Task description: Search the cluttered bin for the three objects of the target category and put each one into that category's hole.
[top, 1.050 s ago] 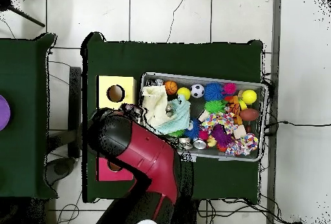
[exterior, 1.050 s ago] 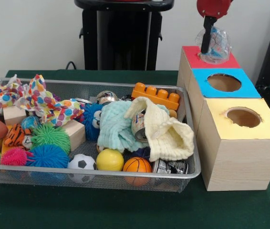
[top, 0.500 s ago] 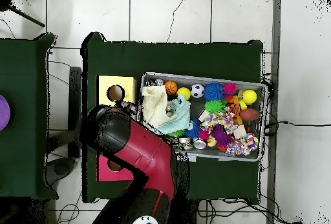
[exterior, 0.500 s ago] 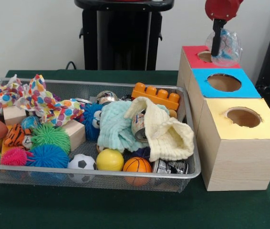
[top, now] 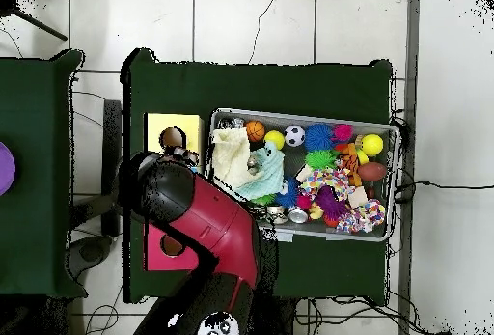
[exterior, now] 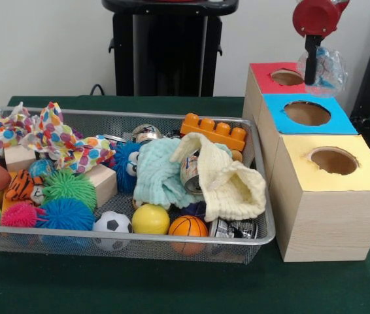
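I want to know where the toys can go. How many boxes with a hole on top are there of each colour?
Red box: 1
Blue box: 1
Yellow box: 1
Total: 3

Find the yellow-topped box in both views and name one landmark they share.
Front view: yellow-topped box stands lower right, nearest the camera, right of the wire basket.
Overhead view: it sits upper left, left of the basket.
Shared landmark: the orange basketball.
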You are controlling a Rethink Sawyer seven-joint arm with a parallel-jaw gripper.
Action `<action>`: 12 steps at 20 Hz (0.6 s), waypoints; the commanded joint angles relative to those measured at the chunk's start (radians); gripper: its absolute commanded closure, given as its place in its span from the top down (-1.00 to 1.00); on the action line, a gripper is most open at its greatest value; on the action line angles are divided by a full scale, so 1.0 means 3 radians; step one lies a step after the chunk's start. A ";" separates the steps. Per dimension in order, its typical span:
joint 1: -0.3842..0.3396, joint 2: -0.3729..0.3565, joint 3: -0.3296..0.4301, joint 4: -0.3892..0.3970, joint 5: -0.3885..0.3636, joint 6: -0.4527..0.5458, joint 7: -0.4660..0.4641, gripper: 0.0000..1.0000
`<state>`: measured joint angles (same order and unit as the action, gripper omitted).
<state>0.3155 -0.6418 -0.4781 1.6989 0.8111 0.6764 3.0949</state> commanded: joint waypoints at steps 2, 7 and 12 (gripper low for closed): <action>-0.0097 0.0108 0.0428 0.0170 0.0158 -0.0165 0.0542 -1.00; -0.0094 0.0055 0.0380 0.0186 0.0129 -0.0103 0.0545 -1.00; -0.0072 0.0059 0.0346 0.0188 0.0088 -0.0090 0.0551 -1.00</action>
<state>0.3117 -0.6433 -0.4720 1.7025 0.8163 0.6764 3.0949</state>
